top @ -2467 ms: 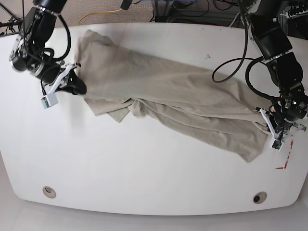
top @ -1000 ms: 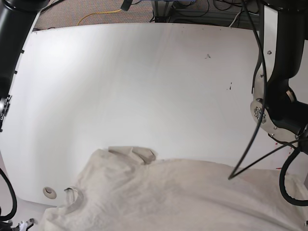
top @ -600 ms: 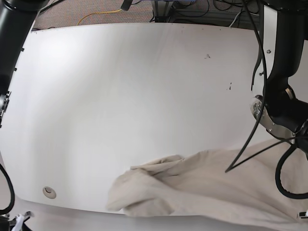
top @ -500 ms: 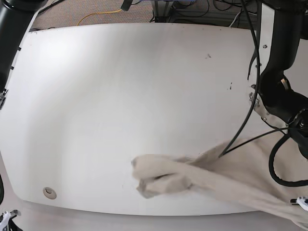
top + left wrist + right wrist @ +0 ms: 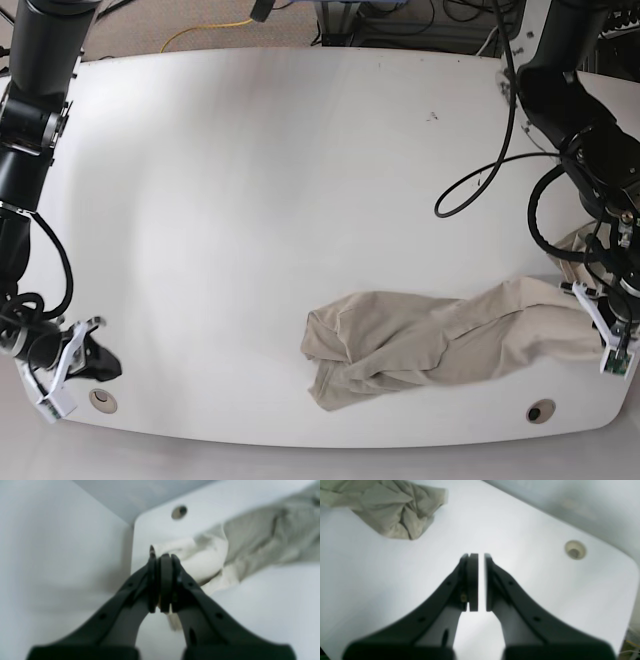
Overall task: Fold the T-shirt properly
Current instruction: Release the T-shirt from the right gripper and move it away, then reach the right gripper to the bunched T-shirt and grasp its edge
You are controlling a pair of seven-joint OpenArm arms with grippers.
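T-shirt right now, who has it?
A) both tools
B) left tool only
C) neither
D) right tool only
B: the left tool is shut on an edge of the T-shirt, while the right tool hangs over bare table with nothing between its pads.

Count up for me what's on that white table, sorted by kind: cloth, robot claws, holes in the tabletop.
Cloth: 1, the T-shirt
Robot claws: 2, the left gripper and the right gripper
Holes in the table: 2, left hole and right hole
Total: 5
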